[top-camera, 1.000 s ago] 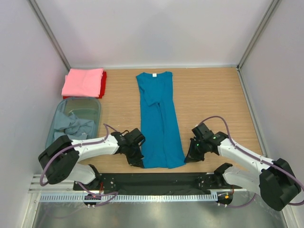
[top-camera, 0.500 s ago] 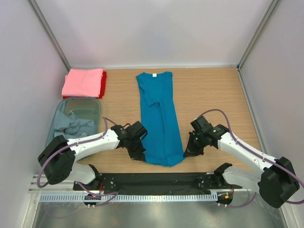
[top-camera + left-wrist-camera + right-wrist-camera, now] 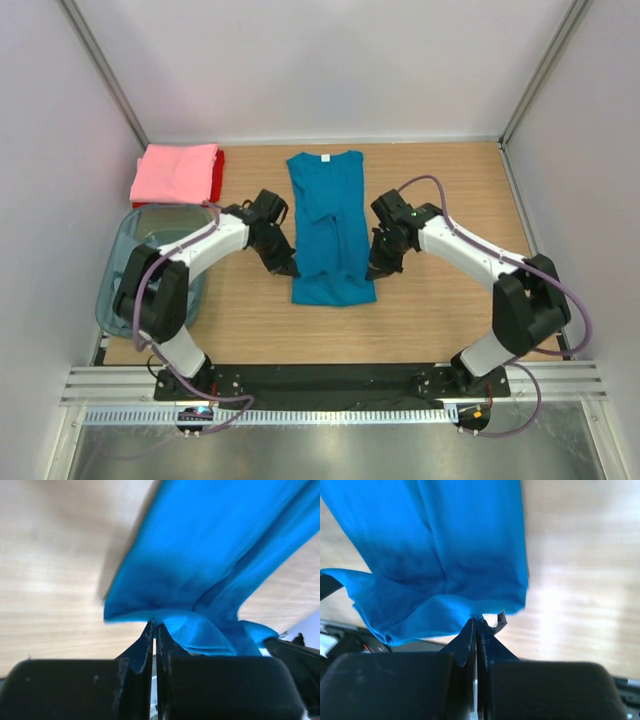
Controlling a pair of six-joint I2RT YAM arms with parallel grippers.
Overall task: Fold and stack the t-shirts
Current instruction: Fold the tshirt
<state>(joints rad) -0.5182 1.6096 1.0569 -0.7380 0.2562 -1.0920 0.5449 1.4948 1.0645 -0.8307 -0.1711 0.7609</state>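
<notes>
Top external: my left tool [image 3: 284, 266] and right tool [image 3: 378, 269], both clamped tight, pinch corners of the teal t-shirt [image 3: 325, 225].

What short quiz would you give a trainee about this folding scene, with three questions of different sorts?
1. Fill in: the pink t-shirt lies on top of the ___ t-shirt.
2. True or false: the left end effector is open and empty.
3. What does the right end effector grip? A) the pink t-shirt B) the teal t-shirt C) nothing

Key:
1. The red t-shirt.
2. False: it is shut on the teal t-shirt.
3. B.
</notes>
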